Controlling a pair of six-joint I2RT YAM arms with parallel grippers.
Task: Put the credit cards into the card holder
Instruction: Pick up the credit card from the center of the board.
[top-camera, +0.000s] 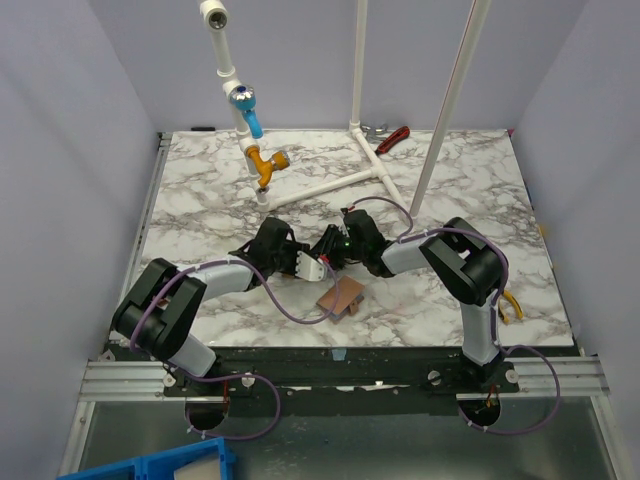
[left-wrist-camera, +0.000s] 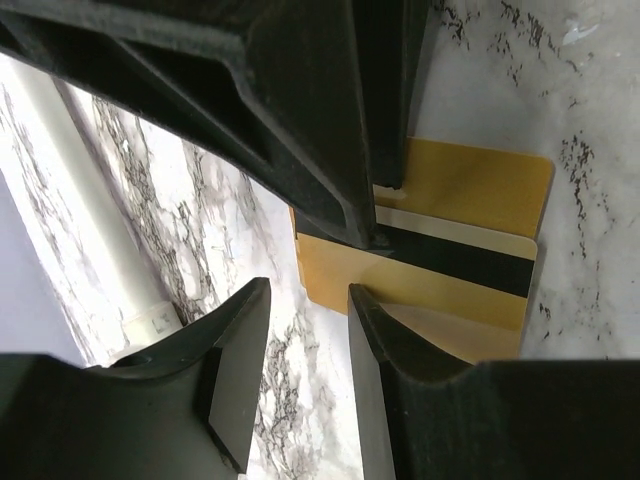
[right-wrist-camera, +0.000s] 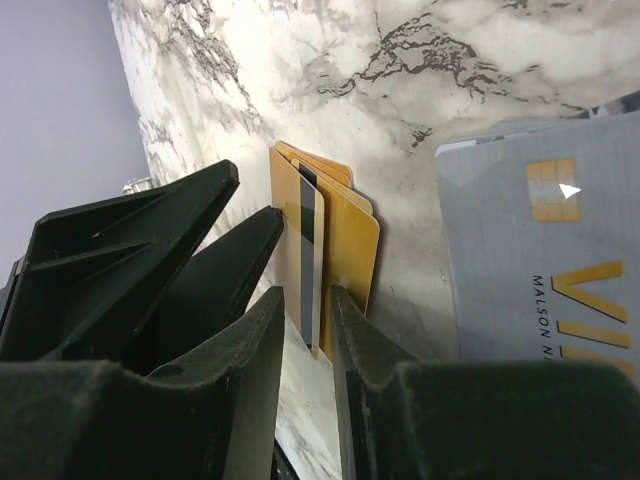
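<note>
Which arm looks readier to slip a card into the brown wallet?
Right. The right gripper pinches the gold card on edge; the left gripper has nothing between its fingers. The card holder lies on the table close to both.

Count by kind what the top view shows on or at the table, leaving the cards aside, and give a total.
Arms: 2 (left arm, right arm)
Holder: 1
Hand tools: 2 (red-handled tool, yellow-handled tool)
Pipe frame: 1
Total: 6
</note>
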